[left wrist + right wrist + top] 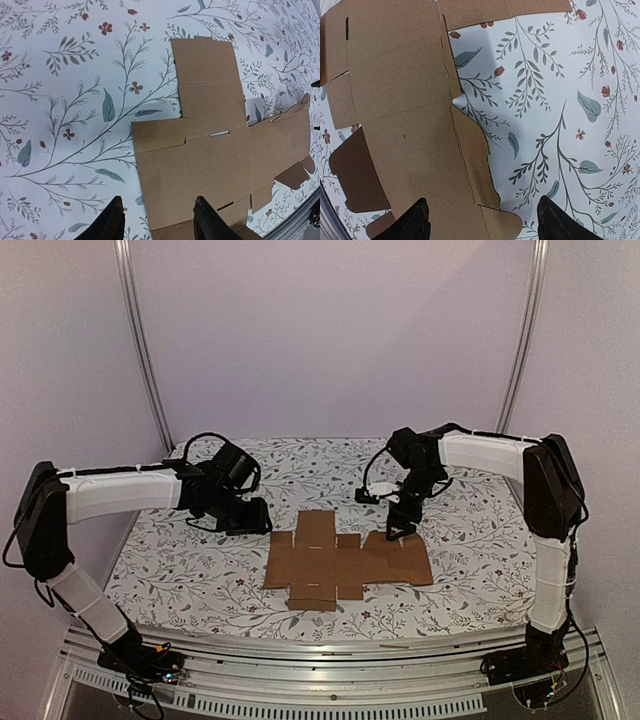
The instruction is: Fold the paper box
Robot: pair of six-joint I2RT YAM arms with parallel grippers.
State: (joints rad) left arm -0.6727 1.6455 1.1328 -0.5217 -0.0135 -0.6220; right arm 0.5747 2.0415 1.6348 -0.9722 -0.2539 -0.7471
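The paper box is a flat brown cardboard cut-out with flaps and tabs, lying unfolded on the floral cloth at the table's middle front. My left gripper is open just left of the cut-out's far-left edge. In the left wrist view the box lies under and ahead of the open gripper, one finger over cloth, one over cardboard. My right gripper is open above the cut-out's far-right edge. In the right wrist view the box fills the left, and the open gripper straddles its edge flap.
A floral tablecloth covers the table. An aluminium rail runs along the near edge by the arm bases. Pale walls and two upright metal posts enclose the back.
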